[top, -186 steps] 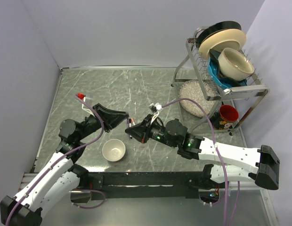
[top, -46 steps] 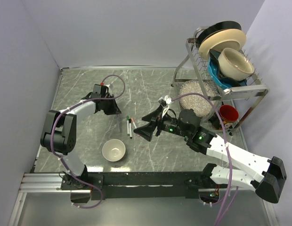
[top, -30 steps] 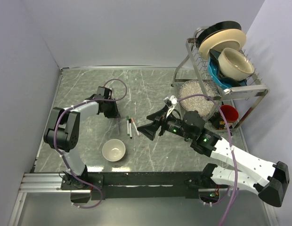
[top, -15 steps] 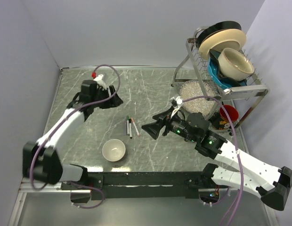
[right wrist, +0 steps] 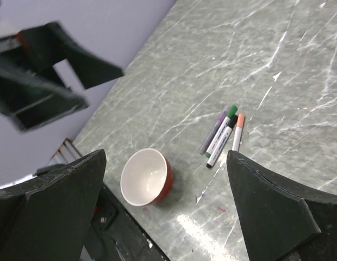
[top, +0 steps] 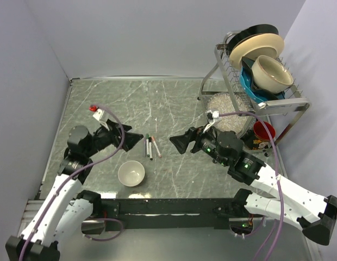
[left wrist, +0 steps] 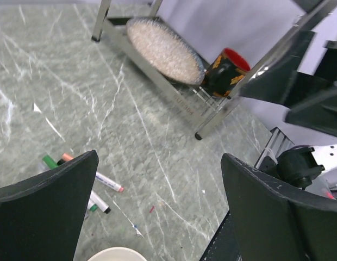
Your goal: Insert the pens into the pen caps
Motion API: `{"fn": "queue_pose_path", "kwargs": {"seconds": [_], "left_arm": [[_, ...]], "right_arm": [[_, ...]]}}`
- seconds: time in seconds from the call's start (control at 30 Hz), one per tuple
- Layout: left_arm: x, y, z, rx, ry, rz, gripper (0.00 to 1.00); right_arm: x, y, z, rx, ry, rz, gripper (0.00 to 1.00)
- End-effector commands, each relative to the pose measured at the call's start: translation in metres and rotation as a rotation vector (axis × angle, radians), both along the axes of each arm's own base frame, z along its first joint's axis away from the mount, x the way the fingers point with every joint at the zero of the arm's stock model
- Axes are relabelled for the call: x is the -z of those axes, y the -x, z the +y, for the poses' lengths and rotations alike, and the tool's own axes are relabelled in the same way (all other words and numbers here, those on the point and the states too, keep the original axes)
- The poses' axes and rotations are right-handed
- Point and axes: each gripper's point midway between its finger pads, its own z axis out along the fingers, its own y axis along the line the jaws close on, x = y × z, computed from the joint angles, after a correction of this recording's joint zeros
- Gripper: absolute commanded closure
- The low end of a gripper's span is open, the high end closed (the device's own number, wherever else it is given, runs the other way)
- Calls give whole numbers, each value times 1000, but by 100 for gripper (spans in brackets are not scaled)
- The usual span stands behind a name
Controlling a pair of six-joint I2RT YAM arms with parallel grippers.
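Note:
The pens (top: 150, 146) lie side by side in a tight cluster on the marble table, with nothing holding them. The pen caps look fitted on their far ends: a green one (right wrist: 232, 111) and an orange-red one (right wrist: 241, 120), with a black one between them. My left gripper (top: 133, 140) hovers just left of the cluster, open and empty. In its wrist view the left gripper (left wrist: 159, 179) has the pens (left wrist: 106, 181) at the lower left. My right gripper (top: 178, 144) hovers just right of the pens, open and empty; the right gripper (right wrist: 166, 163) looks down on them.
A bowl (top: 131, 174), white inside and red outside, stands near the front edge, below the pens. A dish rack (top: 255, 70) loaded with dishes fills the back right. Under it are a textured round plate (top: 225, 111) and a red cup (top: 263, 131).
My left gripper has opened and come down a little, now hovering at the left of the pens. The right gripper has drawn back slightly to the right. The pens have stayed put.

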Motion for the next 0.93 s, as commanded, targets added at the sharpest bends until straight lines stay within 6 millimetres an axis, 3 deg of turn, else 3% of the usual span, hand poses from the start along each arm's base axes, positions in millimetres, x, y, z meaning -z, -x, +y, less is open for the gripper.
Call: {"fn": "queue_pose_path", "kwargs": {"seconds": [0.0,0.47,0.9], "left_arm": [[-14,12,3,4,18,-91,1],[-17,14,6,-16,12,-108,1],[-19,14,8,-28,22,-120,1]], "right_arm": [[-28,-6,-9,67,-93,-49,0],[-36,-9,-18,107,-96,-81,0],[-25,-8,-15,85,-80,-83,0]]}}
